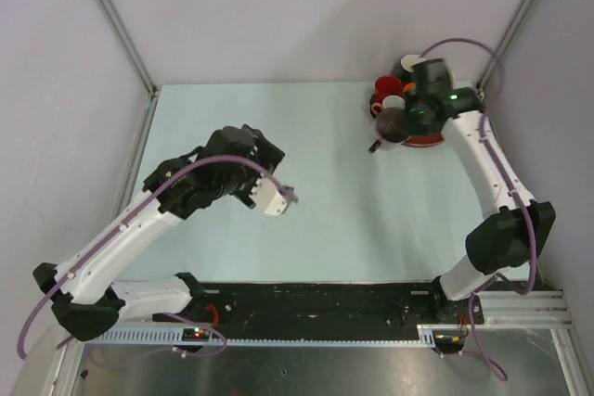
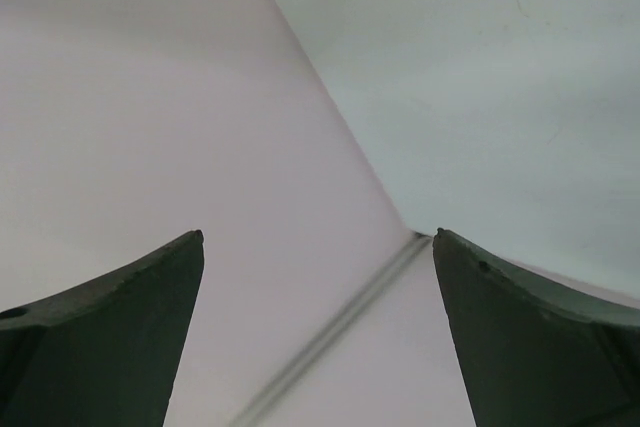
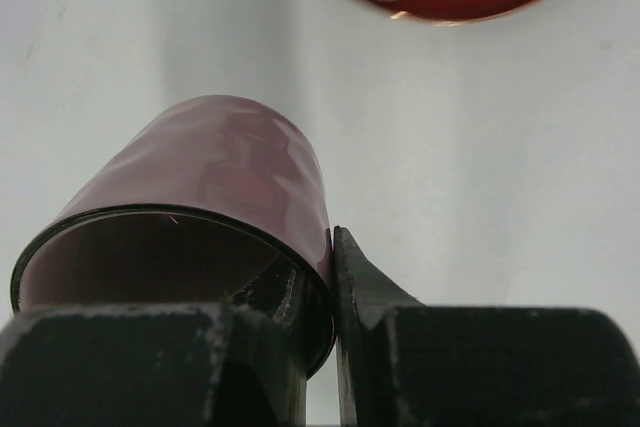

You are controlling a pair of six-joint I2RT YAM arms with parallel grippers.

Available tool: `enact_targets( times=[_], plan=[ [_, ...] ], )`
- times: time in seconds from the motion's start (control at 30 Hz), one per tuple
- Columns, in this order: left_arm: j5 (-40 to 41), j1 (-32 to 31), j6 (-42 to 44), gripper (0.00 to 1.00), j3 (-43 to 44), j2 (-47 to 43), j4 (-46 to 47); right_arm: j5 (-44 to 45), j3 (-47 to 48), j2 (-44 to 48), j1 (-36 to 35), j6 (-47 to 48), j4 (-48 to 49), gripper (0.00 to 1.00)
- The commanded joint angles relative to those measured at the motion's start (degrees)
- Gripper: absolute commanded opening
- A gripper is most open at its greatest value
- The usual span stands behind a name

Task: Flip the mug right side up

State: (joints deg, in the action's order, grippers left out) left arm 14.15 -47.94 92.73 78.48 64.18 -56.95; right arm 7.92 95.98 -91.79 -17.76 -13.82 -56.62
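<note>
Right claw [image 3: 318, 267] clamps mug [image 3: 220, 162] rim; only its wrist view shows the mouth facing the claw, base away. Left claw [image 2: 318, 239] apart.

The left tool [image 1: 277, 198] hangs above the bare middle of the pale counter [image 1: 325, 238]. In the far right corner, the right tool [image 1: 405, 120] holds a dark mug [image 1: 389, 126] up in the air, just beside a red plate [image 1: 432, 143] and a cluster of cups [image 1: 390, 95].
</note>
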Motion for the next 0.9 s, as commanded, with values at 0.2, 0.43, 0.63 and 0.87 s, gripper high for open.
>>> enact_targets(
  times=[0.2, 0.43, 0.63, 0.87],
  plan=[
    [-9.08, 17.28, -36.9, 1.0, -1.88, 5.78, 8.95, -10.73, 13.08, -11.64, 23.62, 4.45, 6.94, 0.0],
    [-11.81, 24.9, -43.75, 1.0, -7.58, 4.9, 10.21, -11.32, 28.74, -25.99, 28.78, 8.22, 3.53, 0.0],
    [-12.51, 27.68, -46.47, 1.0, -8.31, 6.87, 10.63, -16.88, 32.42, -33.28, 29.42, 15.71, 4.27, 0.0],
    [-13.13, 28.97, -46.2, 1.0, -5.04, 10.66, 10.79, -19.1, 32.14, -36.19, 29.34, 31.11, 4.42, 0.0]
  ],
)
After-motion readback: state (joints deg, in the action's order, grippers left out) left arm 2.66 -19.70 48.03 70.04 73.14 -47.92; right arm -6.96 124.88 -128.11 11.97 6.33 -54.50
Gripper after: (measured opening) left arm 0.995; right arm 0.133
